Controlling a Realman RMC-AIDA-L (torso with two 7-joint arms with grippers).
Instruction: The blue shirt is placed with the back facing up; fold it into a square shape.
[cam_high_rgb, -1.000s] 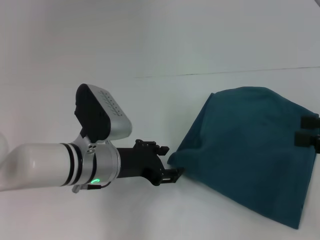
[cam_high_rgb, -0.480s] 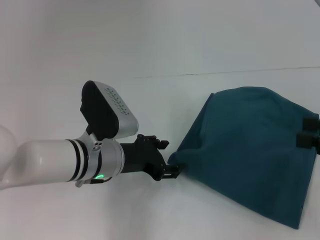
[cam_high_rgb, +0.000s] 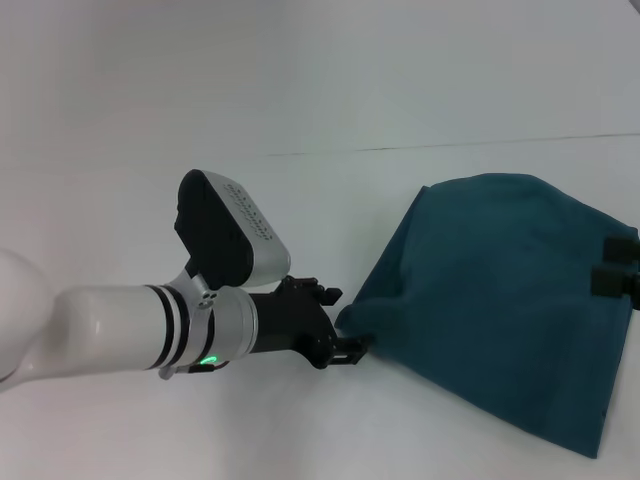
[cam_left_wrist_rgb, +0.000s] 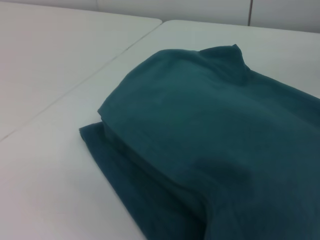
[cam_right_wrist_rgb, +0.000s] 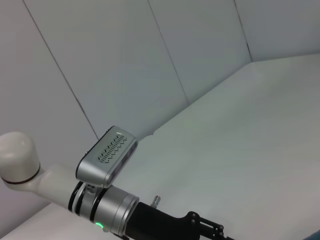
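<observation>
Teal-blue cotton, one item: the blue shirt (cam_high_rgb: 505, 310), head view, lying on the white table (cam_high_rgb: 300, 90) at the right of the scene, already doubled into a rough wedge, plain side up. Left gripper (cam_high_rgb: 345, 348) sits at the shirt's near-left corner, touching the fabric edge; its fingers are spread, not pinched on the cloth. Right gripper (cam_high_rgb: 618, 265) shows only as dark parts at the far-right edge over the shirt; its state cannot be told.

Left wrist view: the shirt (cam_left_wrist_rgb: 210, 135) lies directly ahead, stacked in layers, lower layer protruding along the near edge.

Right wrist view: left arm (cam_right_wrist_rgb: 105, 200) only; shirt barely in frame.

Judgement: shirt lies rightward of the left gripper, so the next fold carries that corner rightward.
</observation>
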